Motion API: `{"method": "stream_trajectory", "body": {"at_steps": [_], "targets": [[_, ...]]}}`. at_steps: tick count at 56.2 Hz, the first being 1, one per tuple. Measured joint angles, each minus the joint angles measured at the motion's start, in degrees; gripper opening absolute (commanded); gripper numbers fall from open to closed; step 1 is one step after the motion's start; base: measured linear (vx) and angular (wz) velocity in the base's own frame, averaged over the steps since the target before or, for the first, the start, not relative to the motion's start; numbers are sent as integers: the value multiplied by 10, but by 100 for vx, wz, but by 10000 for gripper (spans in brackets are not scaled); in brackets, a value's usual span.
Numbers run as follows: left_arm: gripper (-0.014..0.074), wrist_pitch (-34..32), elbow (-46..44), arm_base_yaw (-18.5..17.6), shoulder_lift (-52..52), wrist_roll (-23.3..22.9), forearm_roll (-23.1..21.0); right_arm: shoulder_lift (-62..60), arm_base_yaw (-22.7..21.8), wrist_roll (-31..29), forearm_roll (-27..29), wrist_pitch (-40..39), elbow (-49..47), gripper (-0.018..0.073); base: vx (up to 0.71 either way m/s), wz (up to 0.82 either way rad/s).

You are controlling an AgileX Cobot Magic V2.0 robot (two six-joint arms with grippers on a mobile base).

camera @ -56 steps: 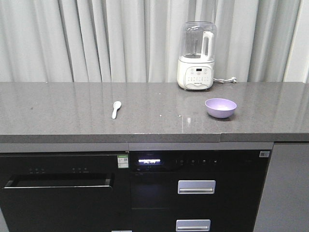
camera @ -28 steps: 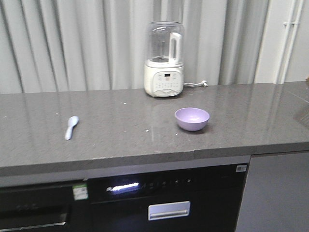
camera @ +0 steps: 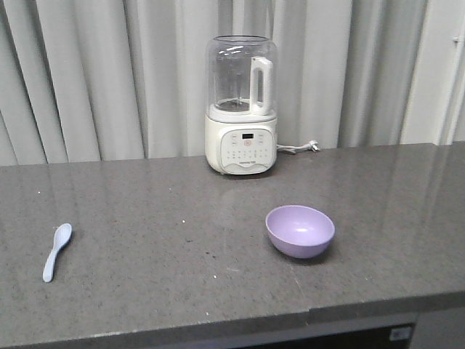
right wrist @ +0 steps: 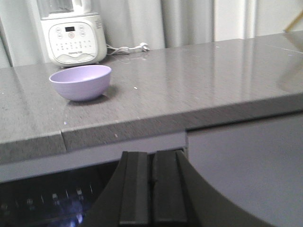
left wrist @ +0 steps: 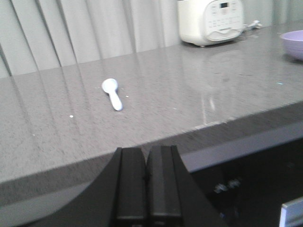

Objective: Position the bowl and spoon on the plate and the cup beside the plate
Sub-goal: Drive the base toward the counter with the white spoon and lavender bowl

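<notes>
Counter (camera: 182, 211) now nearer, bowl (camera: 300, 230) near its edge, spoon (camera: 57, 251) well apart.

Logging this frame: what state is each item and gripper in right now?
bowl: upright, empty, on the counter.
spoon: lying flat on the counter, well left of the bowl, nothing touching it.
blender: upright, clear jar looks empty, cord lying behind it.
left gripper: shut, holding nothing.
right gripper: shut, holding nothing.
plate, cup: not in view.
</notes>
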Motion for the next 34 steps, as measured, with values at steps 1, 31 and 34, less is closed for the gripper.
{"method": "stream_trajectory", "body": {"at_steps": [1, 31, 34], "targets": [[-3, 0, 0, 0, 0, 0, 0, 0, 0, 0, 0, 0, 0, -8, 47, 25], [-3, 1, 0, 0, 0, 0, 0, 0, 0, 0, 0, 0, 0, -8, 36, 21], [-3, 1, 0, 0, 0, 0, 0, 0, 0, 0, 0, 0, 0, -8, 14, 1]]}}
